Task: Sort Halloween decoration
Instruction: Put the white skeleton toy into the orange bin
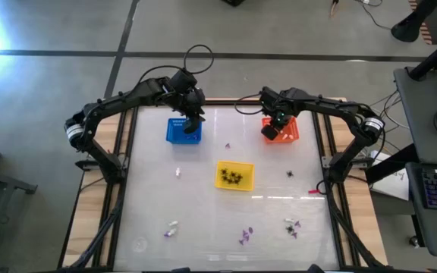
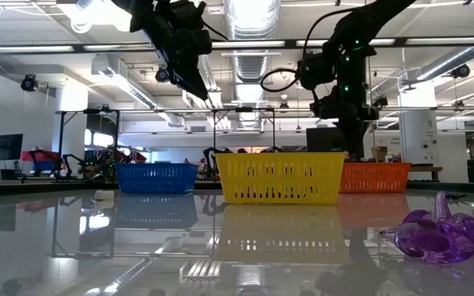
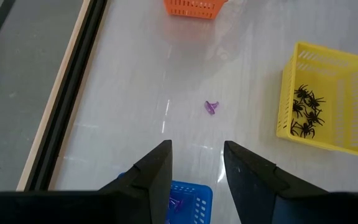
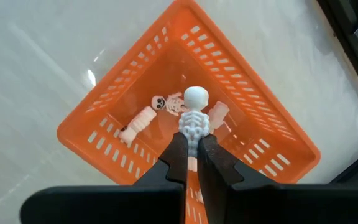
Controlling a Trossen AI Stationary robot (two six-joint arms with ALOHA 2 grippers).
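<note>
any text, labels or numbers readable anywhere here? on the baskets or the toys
None can be read.
Blue plastic basket, yellow plastic basket and orange plastic basket: bare lattice, no label.
White plastic skeleton in the right gripper: no marking.
Room signs behind the table: too small to read.

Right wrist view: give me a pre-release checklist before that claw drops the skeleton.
1. White skeleton pinched in the right claw: ok.
2. Claw directly over the orange basket: ok; the basket fills the wrist view beneath it.
3. Right bin for it: ok; other white pieces already lie inside.
4. Height above the basket floor: cannot tell from these views.
5. Left claw out of the way: ok; it is open, above the blue basket.
6. Black spiders kept apart in the yellow basket: ok.
</note>
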